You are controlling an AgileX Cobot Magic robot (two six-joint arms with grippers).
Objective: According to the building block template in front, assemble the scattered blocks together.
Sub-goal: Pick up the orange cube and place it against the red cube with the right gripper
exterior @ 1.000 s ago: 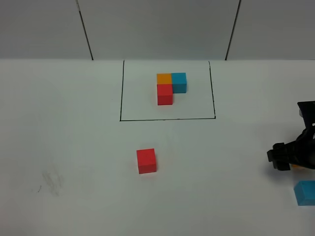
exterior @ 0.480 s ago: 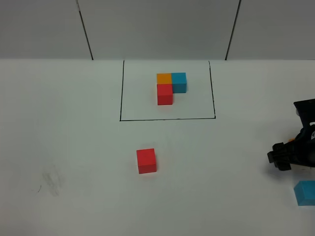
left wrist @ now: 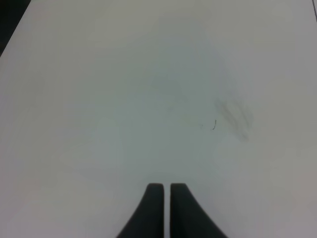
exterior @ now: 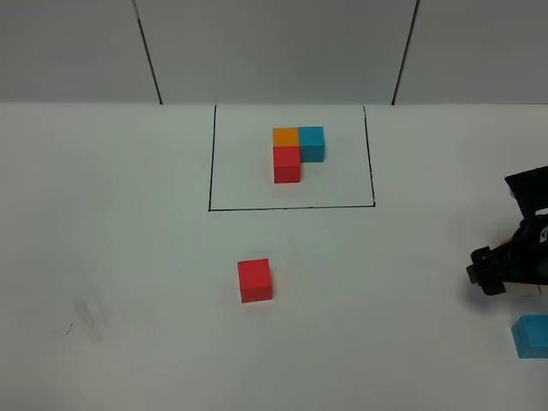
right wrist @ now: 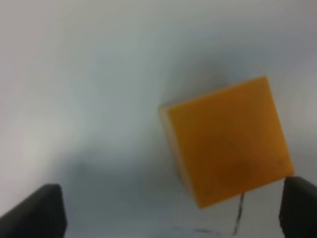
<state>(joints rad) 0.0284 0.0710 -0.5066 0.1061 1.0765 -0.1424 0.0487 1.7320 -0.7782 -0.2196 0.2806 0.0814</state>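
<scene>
The right gripper [right wrist: 168, 214] hangs low over the right side of the table [exterior: 128, 257] with its fingers spread wide, holding nothing. The loose orange cube [right wrist: 225, 139] lies on the surface between them. From the wrist view the cube sits turned at an angle to the fingers and much closer to one than the other; whether its corner touches that finger is unclear. The blue cube [exterior: 531, 336] lies just nearer than this gripper, at the right edge. The red cube [exterior: 255, 280] rests alone mid-table, well apart from both. The building block template [exterior: 297, 152] stands farther back inside its black frame [exterior: 210, 171]. The left gripper [left wrist: 162, 191] has its fingers pressed together over bare table. The likely risk is in the closing. The near finger would probably reach the skewed cube first and shove or spin it. The pads might then pinch corners rather than flat faces, leaving a weak, crooked grip.
</scene>
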